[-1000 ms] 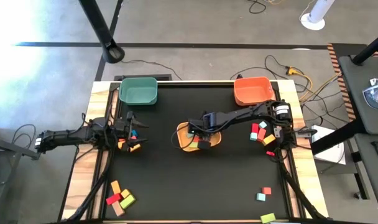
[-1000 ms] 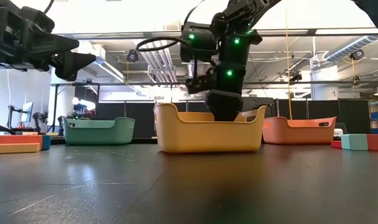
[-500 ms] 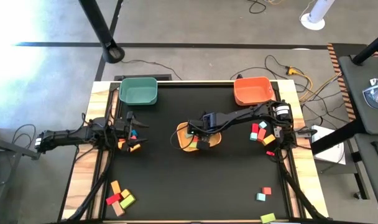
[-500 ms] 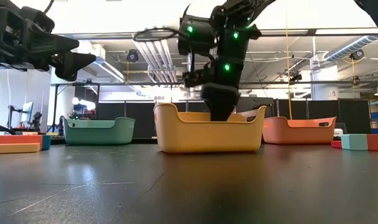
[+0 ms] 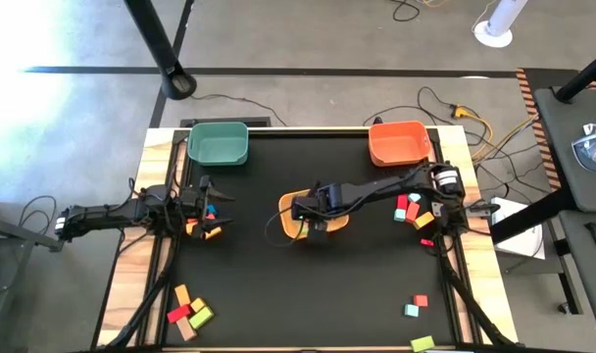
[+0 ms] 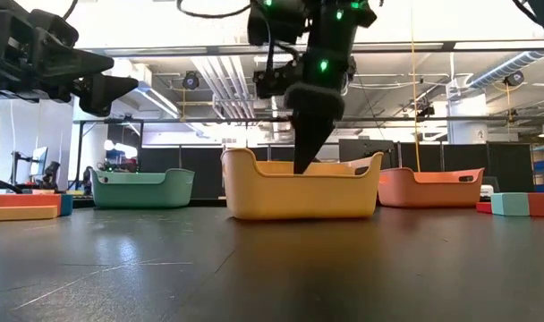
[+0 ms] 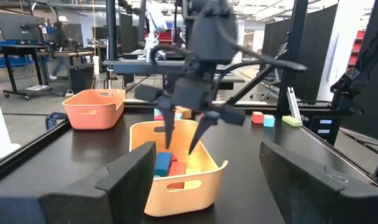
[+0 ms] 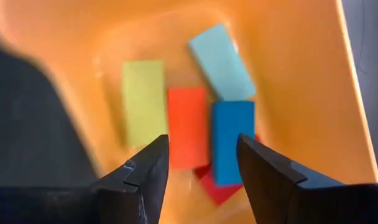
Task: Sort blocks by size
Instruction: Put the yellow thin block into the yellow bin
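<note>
**Right tool open over yellow bin**

Right tool (image 6: 306, 152) is hanging just above the yellow bin (image 5: 290, 227) at table centre, fingers spread, gripping nothing. Blocks (image 8: 195, 127) are lying in that bin: green, orange, two blue, red underneath. Left tool (image 5: 216, 201) is waiting well left of the bin, fingers apart, empty, with loose blocks beside it.

You'll find no readable text, no brand marks, no numbers, no signs in any view.
</note>
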`<state>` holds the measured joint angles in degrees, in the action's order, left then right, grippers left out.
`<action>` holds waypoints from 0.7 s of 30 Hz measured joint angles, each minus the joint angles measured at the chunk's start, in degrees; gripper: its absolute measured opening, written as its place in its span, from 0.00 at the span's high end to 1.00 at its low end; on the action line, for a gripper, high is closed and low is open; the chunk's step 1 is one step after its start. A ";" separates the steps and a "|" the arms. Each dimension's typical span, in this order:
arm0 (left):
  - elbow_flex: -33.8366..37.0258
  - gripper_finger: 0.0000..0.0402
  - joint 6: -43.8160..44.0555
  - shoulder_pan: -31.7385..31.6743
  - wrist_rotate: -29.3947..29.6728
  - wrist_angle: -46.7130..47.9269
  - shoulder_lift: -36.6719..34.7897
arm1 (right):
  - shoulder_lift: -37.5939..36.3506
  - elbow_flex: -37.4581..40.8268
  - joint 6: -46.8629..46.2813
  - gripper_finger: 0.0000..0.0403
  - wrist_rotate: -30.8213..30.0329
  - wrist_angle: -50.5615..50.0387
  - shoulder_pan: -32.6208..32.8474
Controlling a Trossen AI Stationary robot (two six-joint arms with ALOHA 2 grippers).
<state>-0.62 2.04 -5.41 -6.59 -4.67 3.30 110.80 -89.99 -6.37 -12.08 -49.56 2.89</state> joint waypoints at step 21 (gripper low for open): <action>0.00 0.32 0.00 0.01 0.00 0.00 0.01 | 0.05 -11.21 -50.93 0.47 10.90 -27.11 37.95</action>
<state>-0.62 2.04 -5.40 -6.59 -4.67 3.31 110.86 -101.20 -57.30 -1.19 -76.68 40.84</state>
